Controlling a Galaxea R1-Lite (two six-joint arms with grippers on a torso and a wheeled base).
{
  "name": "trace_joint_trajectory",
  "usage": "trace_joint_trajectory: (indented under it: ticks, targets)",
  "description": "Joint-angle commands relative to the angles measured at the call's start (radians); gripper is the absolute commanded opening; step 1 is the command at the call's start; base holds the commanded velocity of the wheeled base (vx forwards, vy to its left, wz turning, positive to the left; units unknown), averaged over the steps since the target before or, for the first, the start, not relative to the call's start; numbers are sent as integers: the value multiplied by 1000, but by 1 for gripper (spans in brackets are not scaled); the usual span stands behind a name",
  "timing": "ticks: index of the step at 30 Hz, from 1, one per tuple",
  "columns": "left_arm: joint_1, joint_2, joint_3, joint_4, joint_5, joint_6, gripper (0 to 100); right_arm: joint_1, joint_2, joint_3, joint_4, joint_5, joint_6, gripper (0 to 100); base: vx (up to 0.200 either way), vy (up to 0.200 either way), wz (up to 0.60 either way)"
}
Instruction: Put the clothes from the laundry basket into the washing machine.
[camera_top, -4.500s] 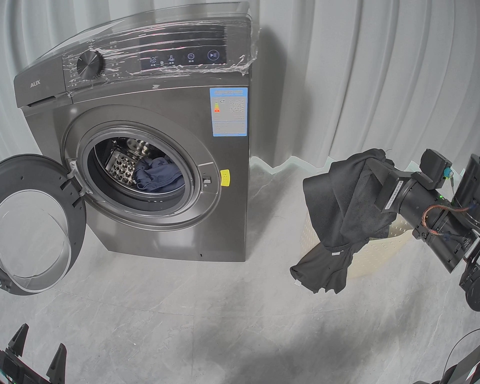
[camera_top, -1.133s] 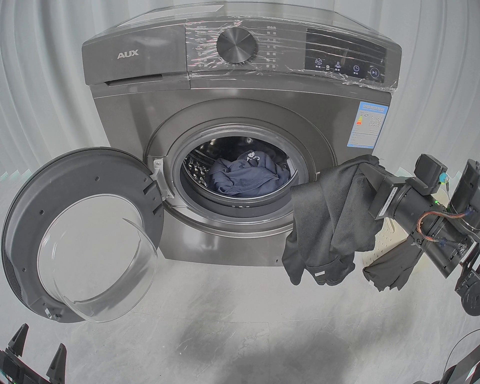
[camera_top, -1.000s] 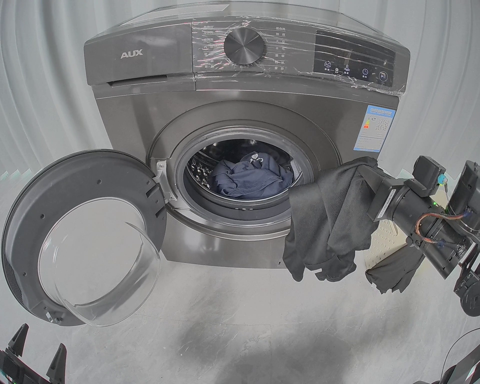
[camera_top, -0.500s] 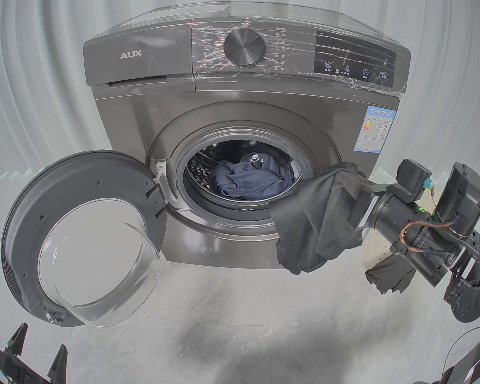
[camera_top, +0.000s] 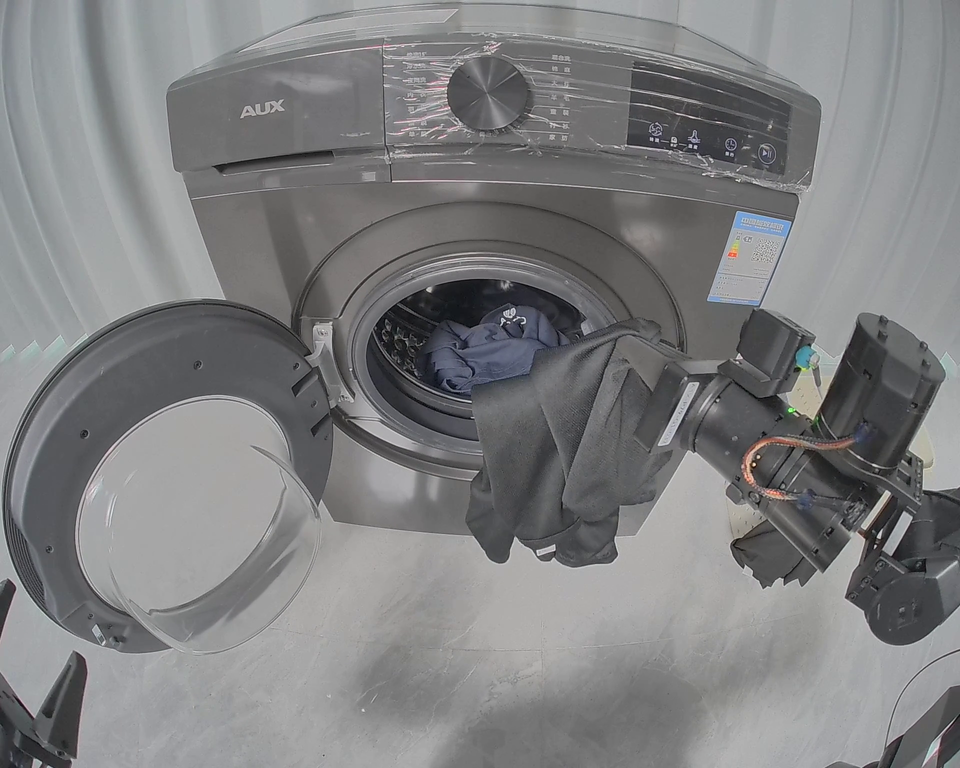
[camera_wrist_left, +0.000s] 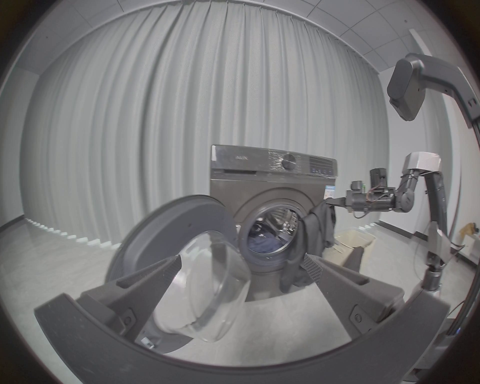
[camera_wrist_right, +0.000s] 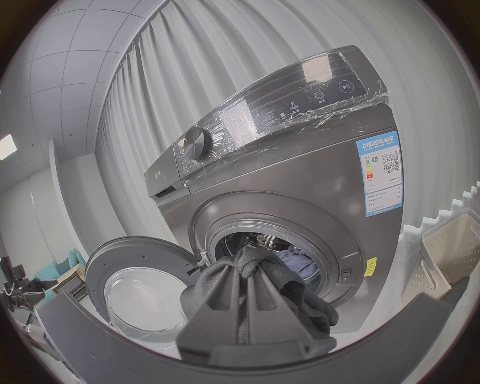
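While the black piece of clothing (camera_top: 560, 440) hangs long and straight down from the right gripper (camera_top: 632, 340), most of it dangles outside the washing machine (camera_top: 300, 220), below the rim of the round hole. The right gripper is pinched tight on the top of the cloth, just beside the hole's right edge. The drum lies ahead and a bit to the left, with blue clothes (camera_top: 490, 350) inside. I think the cloth must go up and in. The door (camera_top: 150, 470) stands wide open. The left gripper (camera_wrist_left: 240, 260) is low and far off, fingers spread, holding nothing.
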Motion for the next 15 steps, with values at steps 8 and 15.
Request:
trace_joint_trajectory:
  ticks: [8,15]
  targets:
    - [-169,670,-23,-334,-235,0,100,11,135,-112,-50,-20,9,0,0,0,0]
    - [-243,914,-48,-506,-232,-9,100,12,161,-141,-93,-20,7,0,0,0,0]
